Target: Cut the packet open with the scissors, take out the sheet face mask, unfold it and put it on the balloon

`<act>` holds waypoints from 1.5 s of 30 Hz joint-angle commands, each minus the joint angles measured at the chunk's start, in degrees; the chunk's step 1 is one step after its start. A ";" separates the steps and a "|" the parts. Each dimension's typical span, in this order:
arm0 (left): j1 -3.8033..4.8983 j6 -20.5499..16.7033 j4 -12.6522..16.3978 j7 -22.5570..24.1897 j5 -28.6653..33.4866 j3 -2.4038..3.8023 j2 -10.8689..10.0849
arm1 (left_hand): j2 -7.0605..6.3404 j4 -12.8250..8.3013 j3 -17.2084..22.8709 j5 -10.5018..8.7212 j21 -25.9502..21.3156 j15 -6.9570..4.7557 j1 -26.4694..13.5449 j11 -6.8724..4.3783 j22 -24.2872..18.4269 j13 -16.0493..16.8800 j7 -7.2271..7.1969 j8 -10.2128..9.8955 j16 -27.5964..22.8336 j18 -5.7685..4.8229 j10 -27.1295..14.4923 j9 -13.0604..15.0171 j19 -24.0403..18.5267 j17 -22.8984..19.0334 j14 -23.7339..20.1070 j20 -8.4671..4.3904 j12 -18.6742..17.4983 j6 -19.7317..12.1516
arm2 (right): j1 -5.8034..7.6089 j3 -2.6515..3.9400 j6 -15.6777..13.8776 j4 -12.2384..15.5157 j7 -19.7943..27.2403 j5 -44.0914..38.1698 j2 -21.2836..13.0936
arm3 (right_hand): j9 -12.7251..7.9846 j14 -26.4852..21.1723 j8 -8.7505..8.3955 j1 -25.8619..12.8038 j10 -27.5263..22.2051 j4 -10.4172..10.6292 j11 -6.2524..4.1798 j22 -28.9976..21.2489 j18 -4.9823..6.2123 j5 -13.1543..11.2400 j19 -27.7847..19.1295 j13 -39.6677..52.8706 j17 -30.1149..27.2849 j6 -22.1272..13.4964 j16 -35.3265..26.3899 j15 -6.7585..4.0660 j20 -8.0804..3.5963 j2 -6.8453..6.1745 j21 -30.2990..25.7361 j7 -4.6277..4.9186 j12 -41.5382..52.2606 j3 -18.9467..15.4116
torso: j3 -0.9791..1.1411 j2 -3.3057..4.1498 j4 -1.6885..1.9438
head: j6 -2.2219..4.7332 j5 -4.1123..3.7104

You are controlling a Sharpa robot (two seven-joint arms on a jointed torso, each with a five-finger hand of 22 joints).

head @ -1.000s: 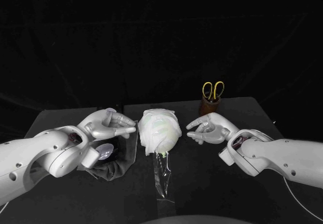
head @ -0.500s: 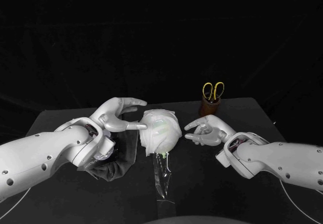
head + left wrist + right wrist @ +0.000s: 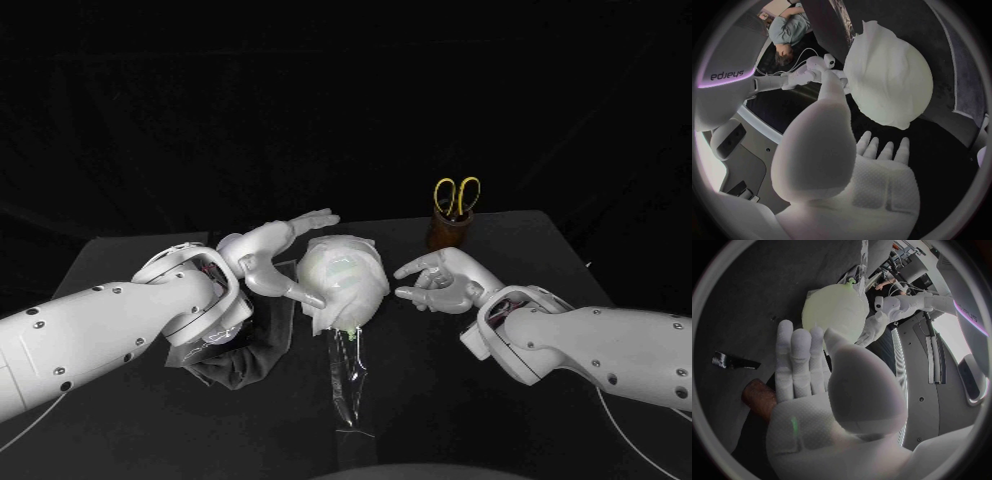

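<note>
Sheet face mask (image 3: 335, 255), draped over balloon (image 3: 832, 312) at frame centre, flanked by left hand (image 3: 268, 265) and right hand (image 3: 433, 282), both empty with fingers apart, seemingly poised for smoothing it; scissors (image 3: 457, 193) stowed upper right.

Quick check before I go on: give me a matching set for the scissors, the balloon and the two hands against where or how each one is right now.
Things:
1. scissors
2. balloon
3. left hand
4. right hand

Places and states:
A. open, on the balloon's side away from the scissors
B. upright in the brown holder at the back of the table
C. open, on the balloon's side nearer the holder
D. mid-table, draped with the white sheet mask

Pairs: 1-B; 2-D; 3-A; 4-C.
</note>
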 commanded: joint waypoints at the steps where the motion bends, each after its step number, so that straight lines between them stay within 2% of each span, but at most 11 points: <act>1: 0.17 5.56 -0.58 -0.72 -5.02 0.12 0.60 | -0.14 0.01 -0.38 -0.23 -0.33 -0.09 -0.50 0.04 -0.07 -0.09 -0.05 -0.39 -0.38 -0.11 -0.55 -0.08 -0.42 -0.07 -0.29 0.01 -0.22 -0.55 | -0.09 0.02 0.03 0.01 0.03 -0.62 0.22 | -0.09 -0.32 -0.17 0.53 -0.34 0.14 -0.09 0.22 0.59 -0.04 -0.60 0.43 0.16 -0.17 0.62 -0.03 -0.01 -0.07 0.35 -0.01 0.57 -0.43 | 0.01 0.01 -0.04 | -0.02 0.04; 5: 0.28 8.05 -1.81 -1.33 -5.84 0.15 1.47 | -0.14 0.03 -0.39 -0.23 -0.35 -0.29 -0.50 -0.16 -0.07 -0.02 -0.07 -0.25 -0.40 -0.04 -0.32 0.05 -0.45 -0.07 -0.32 -0.04 -0.16 -0.22 | -0.17 0.02 0.29 0.06 0.04 -0.58 0.36 | -0.07 -0.36 -0.09 0.63 -0.45 0.22 -0.14 0.65 0.61 -0.03 -0.72 1.31 0.42 0.02 1.30 -0.07 -0.04 0.01 0.84 -0.05 1.13 -0.51 | 0.01 0.01 -0.05 | -0.09 -0.04; 18: 0.43 9.71 -3.95 -2.13 -6.45 0.21 3.27 | -0.12 0.05 -0.36 -0.22 -0.48 -0.48 -0.60 0.33 -0.12 0.12 0.59 -0.24 -0.26 0.09 0.29 0.08 -0.64 0.08 -0.15 -0.18 0.02 -0.26 | -0.33 0.02 0.62 0.14 0.12 -0.54 0.67 | -0.13 0.20 -0.08 0.97 -1.03 0.47 -0.16 2.49 0.59 -0.04 -1.48 4.73 3.75 0.26 6.00 -0.10 -0.11 0.17 2.89 -0.08 3.43 -0.92 | 0.03 -0.05 -0.02 | -0.19 -0.27; 25: 0.48 9.06 -4.42 -2.03 -6.40 0.25 3.83 | -0.11 0.05 -0.34 -0.19 -0.49 -0.53 -0.58 1.14 -0.10 0.29 1.44 0.00 0.12 0.19 1.21 0.27 -0.63 0.48 0.30 -0.21 0.22 0.24 | -0.41 0.02 0.63 0.15 0.10 -0.59 0.86 | -0.15 0.77 -0.05 1.15 -1.14 0.52 -0.19 3.28 0.60 -0.04 -1.77 6.05 5.76 0.41 8.39 -0.13 -0.14 0.27 3.78 -0.11 4.39 -1.06 | 0.02 -0.01 0.00 | -0.17 -0.30; 30: 0.51 7.83 -4.63 -2.46 -6.40 0.27 4.13 | -0.06 0.07 -0.28 -0.16 -0.33 -0.18 0.25 2.45 -0.01 0.44 2.76 0.38 0.56 0.42 2.18 0.55 -0.30 0.85 0.91 -0.19 0.48 0.97 | -0.50 0.02 0.79 0.02 -0.49 -1.63 0.97 | -0.15 1.83 0.07 1.40 -0.64 0.47 -0.25 4.32 0.61 -0.02 -2.04 9.33 8.78 0.75 11.77 -0.20 -0.22 0.37 4.99 -0.19 7.55 -1.22 | 0.02 -0.06 0.05 | -0.02 -0.38; 37: 0.51 6.76 -4.81 -3.00 -6.61 0.27 4.33 | -0.03 0.05 -0.27 -0.12 -0.15 0.00 0.96 2.99 0.07 0.58 3.28 0.71 1.15 0.62 3.08 0.79 0.02 1.39 1.70 -0.23 0.68 1.66 | -0.58 0.02 0.74 -0.18 -1.89 -4.04 1.13 | -0.20 2.86 0.19 1.78 0.10 0.28 -0.29 6.04 0.59 -0.03 -2.64 15.09 12.38 1.00 16.01 -0.23 -0.31 0.55 6.94 -0.23 13.41 -1.40 | 0.05 -0.12 -0.06 | -0.01 -0.53; 40: 0.51 6.72 -4.76 -3.13 -6.64 0.27 4.26 | -0.02 0.05 -0.23 -0.13 -0.09 0.05 1.13 3.11 0.10 0.60 3.41 0.75 1.20 0.69 3.22 0.82 0.15 1.43 1.79 -0.24 0.71 1.73 | -0.60 0.02 0.67 -0.37 -2.64 -4.68 1.39 | -0.16 3.15 0.34 1.80 0.37 0.27 -0.31 6.45 0.60 -0.03 -2.80 16.45 13.27 1.25 16.98 -0.26 -0.32 0.60 7.39 -0.31 14.86 -1.46 | 0.06 -0.09 -0.05 | -0.05 -0.56; 41: 0.51 6.76 -4.74 -3.18 -6.65 0.27 4.25 | -0.06 0.08 -0.20 -0.14 -0.06 0.19 1.55 3.48 0.11 0.62 3.80 0.89 1.31 1.00 3.49 0.91 0.20 1.49 1.99 -0.28 0.77 1.97 | -0.62 0.02 0.62 -0.45 -2.89 -4.88 1.49 | -0.15 3.29 0.41 1.76 0.47 0.31 -0.34 6.70 0.60 -0.05 -2.90 17.06 13.70 1.35 17.49 -0.27 -0.33 0.68 7.67 -0.33 15.49 -1.49 | 0.08 -0.08 -0.02 | -0.09 -0.61; 45: 0.51 6.92 -4.62 -3.33 -6.66 0.26 4.23 | 0.00 0.07 -0.26 -0.14 -0.20 0.20 1.56 3.50 0.04 0.62 3.81 0.91 1.36 1.01 3.54 0.93 -0.06 1.55 2.06 -0.27 0.77 1.99 | -0.68 0.03 0.51 -0.73 -3.49 -5.31 1.86 | -0.03 4.01 0.83 1.66 1.06 0.41 -0.51 7.46 0.63 -0.05 -3.10 19.41 15.54 2.01 19.38 -0.39 -0.41 0.93 8.53 -0.57 18.02 -1.60 | 0.04 -0.01 0.06 | -0.14 -0.77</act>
